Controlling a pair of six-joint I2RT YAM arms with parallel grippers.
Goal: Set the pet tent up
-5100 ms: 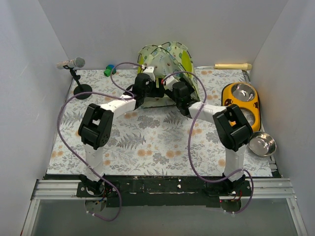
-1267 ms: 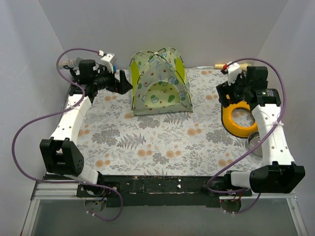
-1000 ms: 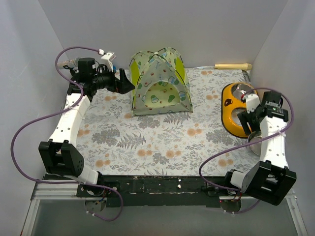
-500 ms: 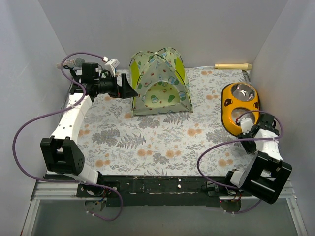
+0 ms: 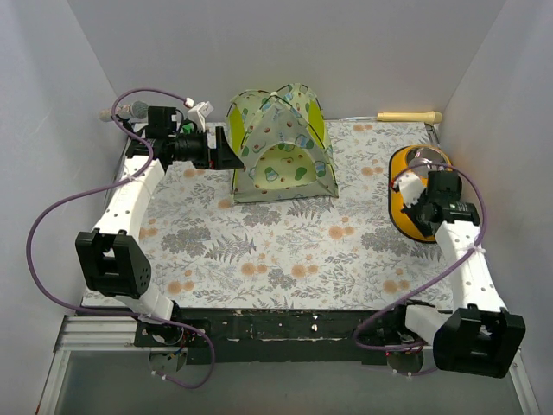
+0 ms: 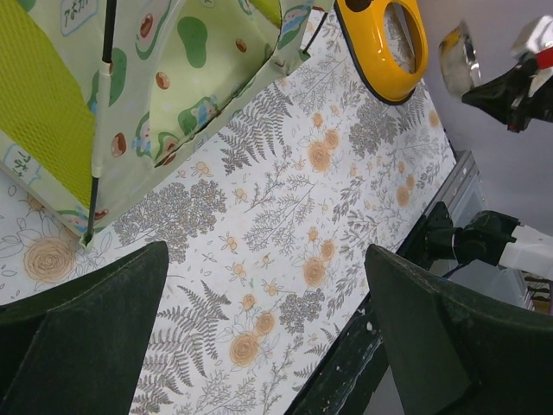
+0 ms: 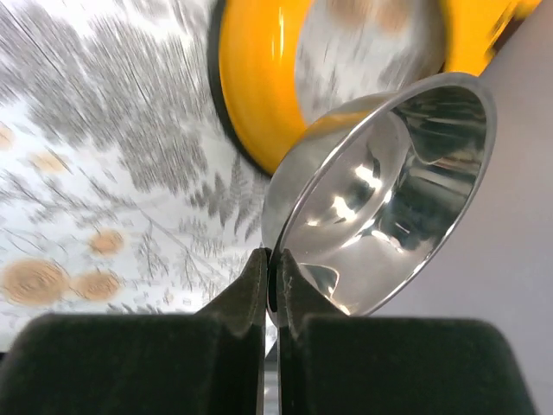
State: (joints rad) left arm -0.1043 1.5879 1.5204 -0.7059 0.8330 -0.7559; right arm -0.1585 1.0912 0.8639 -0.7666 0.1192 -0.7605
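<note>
I count one pet tent (image 5: 281, 147), upright at the far middle of the floral mat (image 5: 285, 251). My left gripper (image 6: 266, 255) gapes wide just left of it. Only the wrist view shows my right gripper (image 7: 270, 281) pinching one steel bowl (image 7: 389, 199) by its rim beside the orange feeder (image 5: 403, 218). Overhead I can hardly make that bowl out.

Left arm (image 5: 130, 203): elbow folded low near its base, forearm stretched up the left side toward the far-left corner, wrist turned so the tool points right.
Left gripper (image 5: 226, 149): jaws spread wide apart, nothing between them.
Right arm (image 5: 467, 259): rises from its base along the right edge, wrist bent inward to the left.
Right gripper (image 7: 272, 277): fingers (image 7: 246, 298) pressed almost flat together, pinching the thin rim of a steel bowl (image 7: 389, 199) that hangs tilted.
</note>
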